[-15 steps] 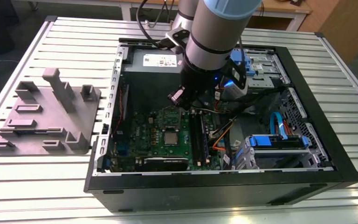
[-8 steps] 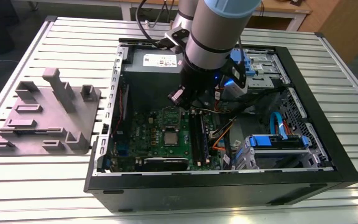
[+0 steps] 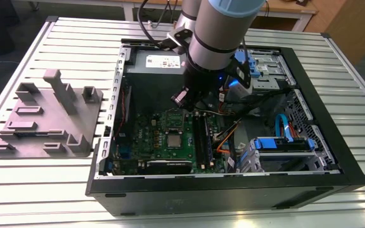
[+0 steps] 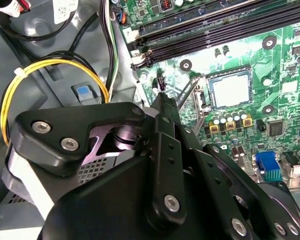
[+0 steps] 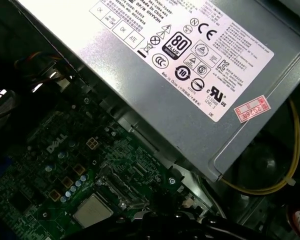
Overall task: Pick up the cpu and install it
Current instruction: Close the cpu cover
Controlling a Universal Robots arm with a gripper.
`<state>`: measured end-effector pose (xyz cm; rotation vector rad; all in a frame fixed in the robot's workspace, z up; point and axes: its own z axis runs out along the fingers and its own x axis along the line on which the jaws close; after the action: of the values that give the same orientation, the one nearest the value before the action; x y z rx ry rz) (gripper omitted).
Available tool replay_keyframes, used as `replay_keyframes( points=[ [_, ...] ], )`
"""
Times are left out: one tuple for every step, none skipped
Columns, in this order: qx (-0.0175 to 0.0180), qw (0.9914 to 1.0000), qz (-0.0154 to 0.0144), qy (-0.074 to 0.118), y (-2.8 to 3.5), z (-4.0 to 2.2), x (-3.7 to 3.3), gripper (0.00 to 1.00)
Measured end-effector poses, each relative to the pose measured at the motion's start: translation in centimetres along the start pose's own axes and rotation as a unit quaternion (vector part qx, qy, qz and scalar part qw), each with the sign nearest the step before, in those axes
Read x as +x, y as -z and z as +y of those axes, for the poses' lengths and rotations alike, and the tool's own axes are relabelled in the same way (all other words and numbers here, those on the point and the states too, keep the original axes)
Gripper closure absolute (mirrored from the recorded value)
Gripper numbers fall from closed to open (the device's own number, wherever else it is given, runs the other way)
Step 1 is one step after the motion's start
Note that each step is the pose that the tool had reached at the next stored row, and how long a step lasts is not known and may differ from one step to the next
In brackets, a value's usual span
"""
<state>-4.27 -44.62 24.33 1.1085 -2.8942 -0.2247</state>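
Cpu point(image 4: 231, 88) sat flat in the metal-framed socket point(image 4: 210, 91) on the green motherboard point(image 3: 146, 138), silver top up, inside the open PC case point(image 3: 233, 191) on the slatted worktop point(image 3: 43, 190). Tool point(image 4: 161, 96) hung above the board, near the socket but apart from the chip, w/ nothing visibly held. Couldn't tell if it was wide or narrow, as its own linkages hid the tip in the second wrist view. Socket lever point(image 4: 189, 95) looked raised, so prob. the chip wasn't clamped yet. Risks, imo: any nudge from the tool could skew the loose cpu & bend the contacts under it, and pressing the lever down w/ the chip off-square would do the same. Tool tip was close to the lever & the small caps point(image 4: 230, 121), so a low sideways pass might clip them. Yellow cable point(image 4: 45, 65) looped just beside the tool body, near the power supply point(image 5: 190, 65), and could snag on a swing.
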Motion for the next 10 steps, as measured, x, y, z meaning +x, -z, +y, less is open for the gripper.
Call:
replay_keyframes(
  points=[
    [0.0002,1.00000,0.0000,0.001,0.02,0.01,0.01,0.90],
    [0.0003,1.00000,0.0000,0.003,0.05,0.02,0.02,0.90],
    [0.0005,0.99999,0.0000,0.004,0.08,0.04,0.03,0.90],
    [0.0007,0.99999,-0.0001,0.005,0.11,0.05,0.04,0.90],
    [0.0009,0.99998,-0.0002,0.006,0.13,0.06,0.05,0.90],
    [0.0011,0.99998,-0.0004,0.007,0.14,0.07,0.06,0.90],
    [0.0013,0.99997,-0.0004,0.008,0.16,0.07,0.08,0.90],
    [0.0014,0.99996,-0.0004,0.008,0.19,0.06,0.11,0.90],
    [0.0016,0.99996,-0.0004,0.009,0.22,0.05,0.12,0.90],
    [0.0016,0.99995,-0.0005,0.009,0.25,0.05,0.14,0.90]
  ],
)
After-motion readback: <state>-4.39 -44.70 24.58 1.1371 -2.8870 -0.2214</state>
